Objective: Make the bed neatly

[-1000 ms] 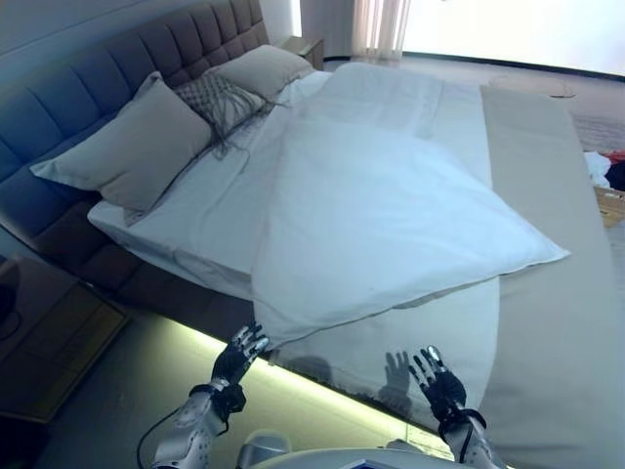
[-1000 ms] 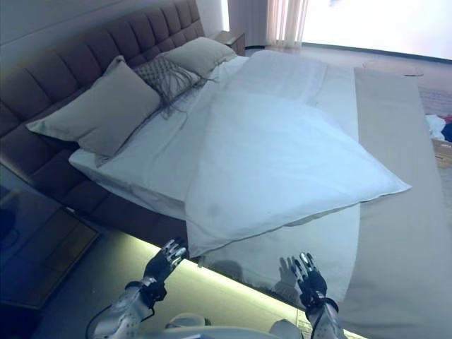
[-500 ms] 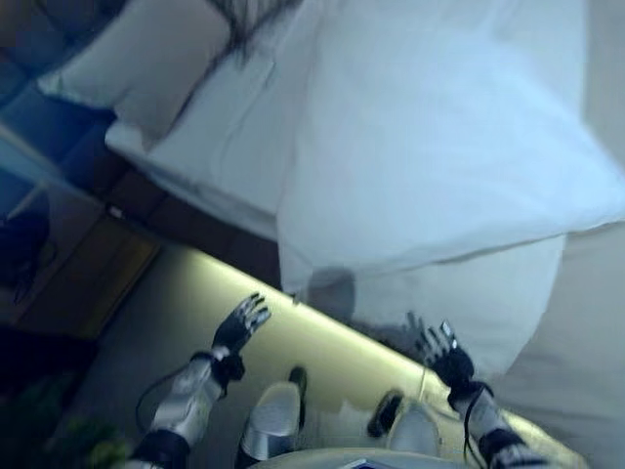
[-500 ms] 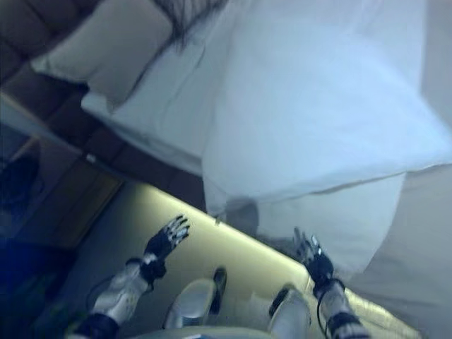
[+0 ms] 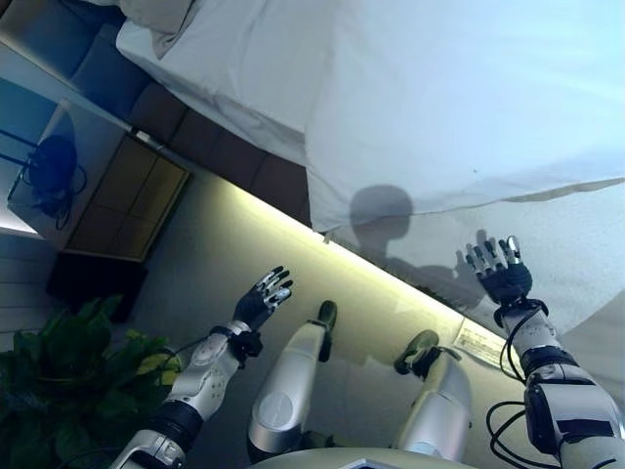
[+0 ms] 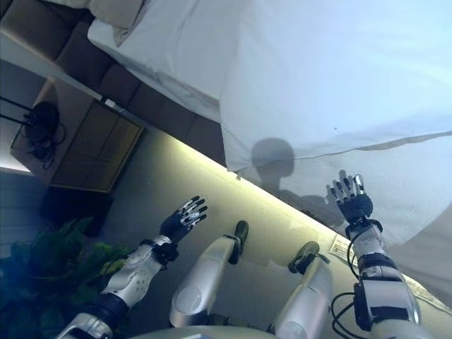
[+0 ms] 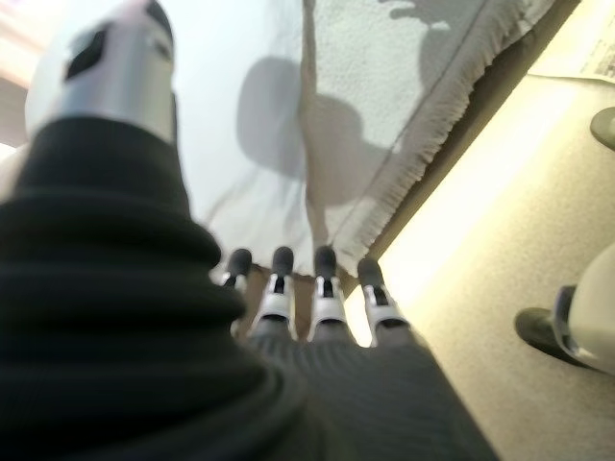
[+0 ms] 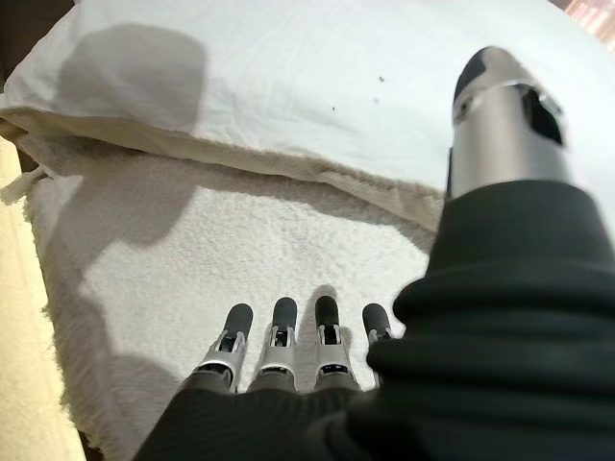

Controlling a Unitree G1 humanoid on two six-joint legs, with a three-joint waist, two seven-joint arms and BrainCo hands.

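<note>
the right hand hovers with its fingers straight and spread, holding nothing, just over the pale rough-textured blanket with a fringed edge that hangs down the near side of the bed. in its own wrist view the dark fingertips point across that blanket toward the folded edge of the smooth white duvet lying just beyond. the left hand is likewise open and empty, but it hangs over the lit beige floor, short of the bed; its wrist view shows the blanket's fringe ahead of the fingers, apart from them.

the white duvet lies folded back on itself, its lower corner hanging off the near side of the bed between the two hands and its long folded edge running away to the right, above the right hand. to the left of it the white sheet is uncovered, over the dark upholstered bed base. a grey pillow's corner shows at the top.

so the duvet's edge lies up and ahead of both hands, and the right hand is the nearer; i judge it is best placed to take hold of that edge first. off to the left stand a wooden bedside cabinet and a green leafy plant.
</note>
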